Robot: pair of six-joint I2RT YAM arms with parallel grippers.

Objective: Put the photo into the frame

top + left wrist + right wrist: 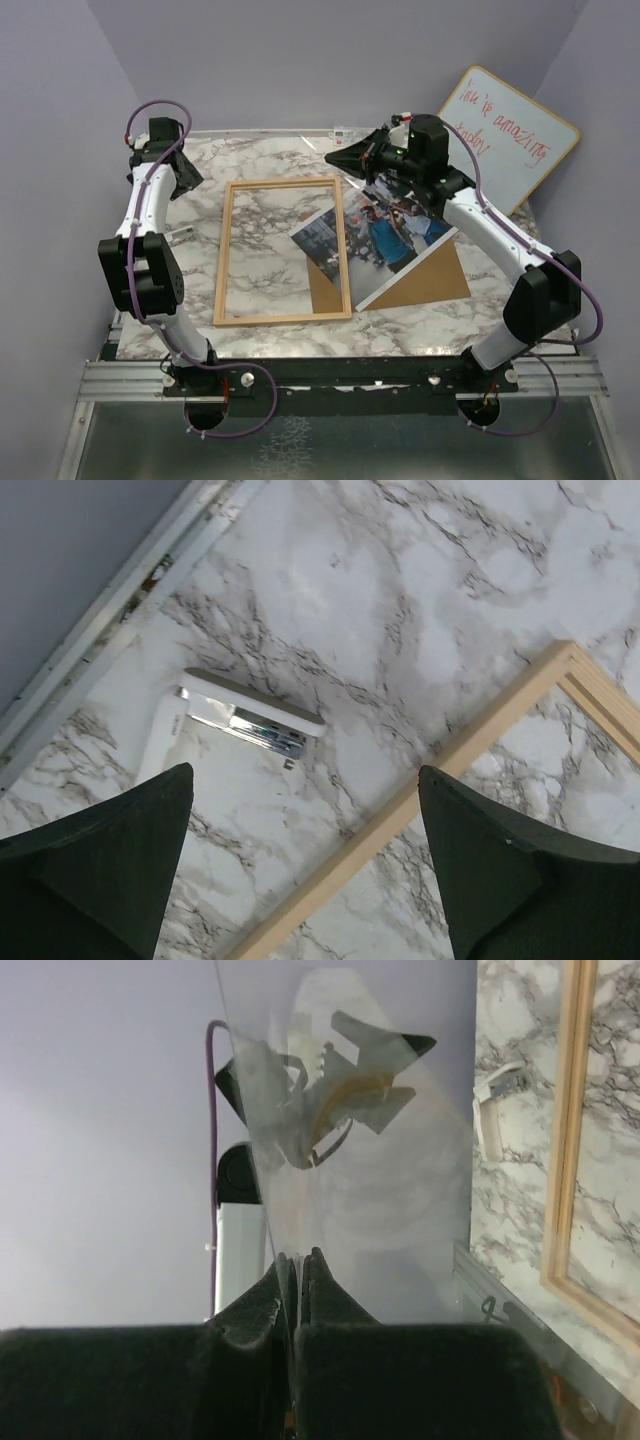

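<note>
Right end effector (297, 1257) clamps a clear sheet (390, 1190); left end effector (305, 772) gapes; the photo (385, 232) pokes under the frame (225, 250).

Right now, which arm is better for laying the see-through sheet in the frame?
The right. The right gripper is shut on the clear sheet near the far end of the frame; the left gripper is open beside the frame's corner.

Left gripper (305, 775) spread wide over marble table (400, 590), frame (480, 732) corner at right, small white object (225, 720)
</note>
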